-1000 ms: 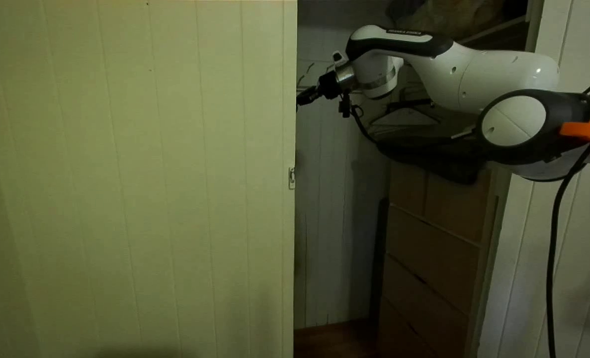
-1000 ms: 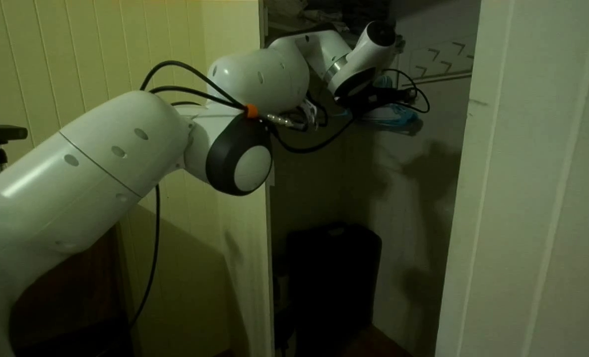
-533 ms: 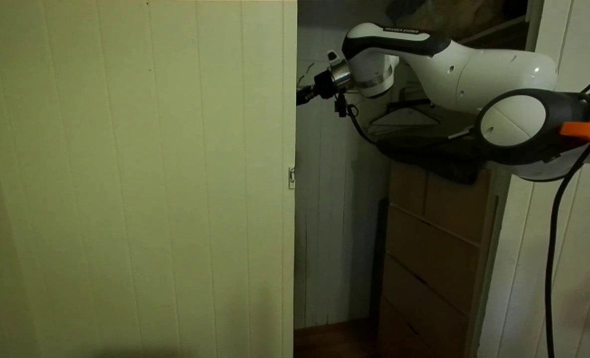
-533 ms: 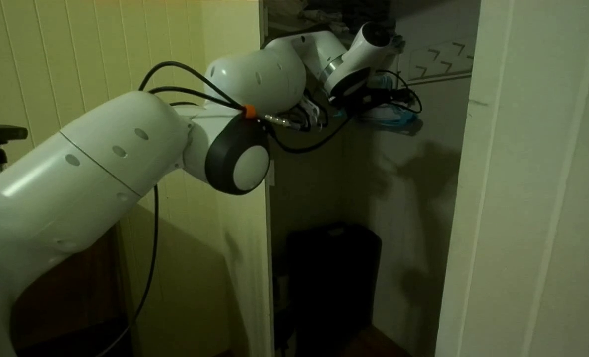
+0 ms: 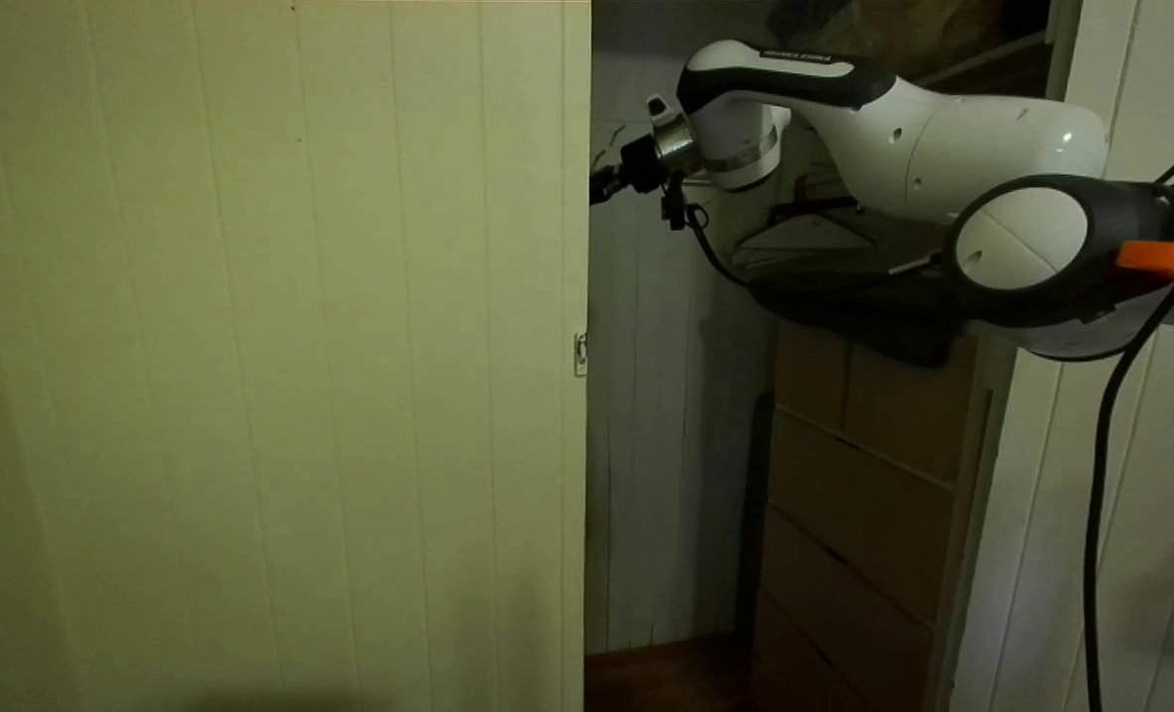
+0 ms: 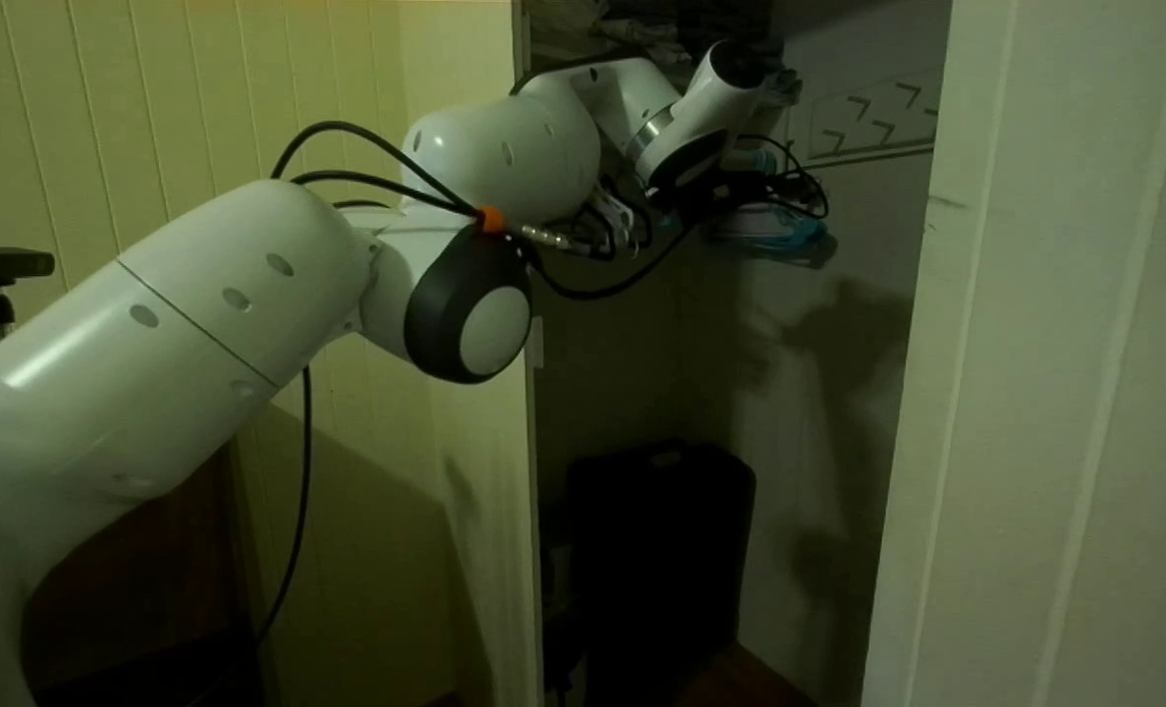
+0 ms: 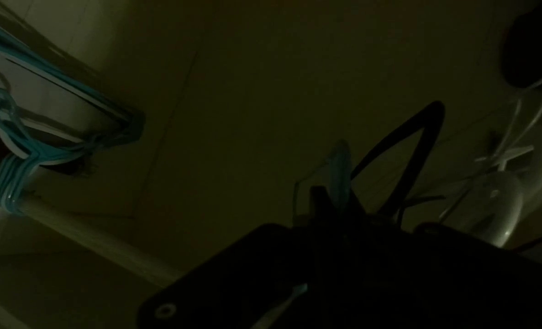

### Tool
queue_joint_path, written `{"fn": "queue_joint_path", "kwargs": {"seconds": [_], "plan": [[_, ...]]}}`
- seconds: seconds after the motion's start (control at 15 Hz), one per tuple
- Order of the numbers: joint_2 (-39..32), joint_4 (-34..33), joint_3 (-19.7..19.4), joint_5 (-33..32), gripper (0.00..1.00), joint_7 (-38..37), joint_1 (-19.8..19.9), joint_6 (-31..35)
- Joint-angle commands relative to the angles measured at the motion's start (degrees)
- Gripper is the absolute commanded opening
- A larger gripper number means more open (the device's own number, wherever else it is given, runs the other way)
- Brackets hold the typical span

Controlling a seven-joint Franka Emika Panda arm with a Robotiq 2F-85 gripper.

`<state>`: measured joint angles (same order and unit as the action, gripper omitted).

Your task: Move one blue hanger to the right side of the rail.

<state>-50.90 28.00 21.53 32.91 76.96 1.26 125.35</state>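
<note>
A tall pale door (image 5: 270, 356), its flat face cut by fine upright grooves, fills the left of an exterior view. Beside it opens a dim closet (image 5: 646, 445) lined with grooved boards; the arm (image 6: 199, 324) reaches in, its glossy white shell built of rounded tubes with black caps. A brown chest of drawers (image 5: 858, 504) with flat fronts stands below it, and a black case (image 6: 661, 560) with rounded corners stands upright on the floor.

The rail (image 7: 92, 237) is a slim pale rod that slants across the lower left of the wrist view and goes out of sight behind the claw (image 7: 337, 203). Toward its left in that view hangs a bunch of hangers (image 7: 38, 153), thin, slightly shiny and mostly light blue, their hooks packed side by side over the rod.

The claw, black and angular, is closed on a blue hanger (image 7: 340, 171) — a narrow strip of it sticks out between the fingertips, well apart from the bunch. That strip ends in a rounded tip pointing to the top of the wrist view, its long axis nearly upright there. Most of the hanger is lost in the dark, so I cannot tell which way its hook faces — or whether it sits on the rail.
</note>
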Motion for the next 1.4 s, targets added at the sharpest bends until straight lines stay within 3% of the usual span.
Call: {"fn": "queue_joint_path", "kwargs": {"seconds": [0.0,1.13,1.33], "plan": [[0.07,-1.21,-0.99,-2.59,0.02,-0.01,-1.11,-2.17],[0.94,-1.07,-0.96,-5.27,0.02,-2.07,-2.18,-2.56],[-0.34,-2.42,2.56,-1.41,0.02,-0.42,-1.4,-1.75]]}}
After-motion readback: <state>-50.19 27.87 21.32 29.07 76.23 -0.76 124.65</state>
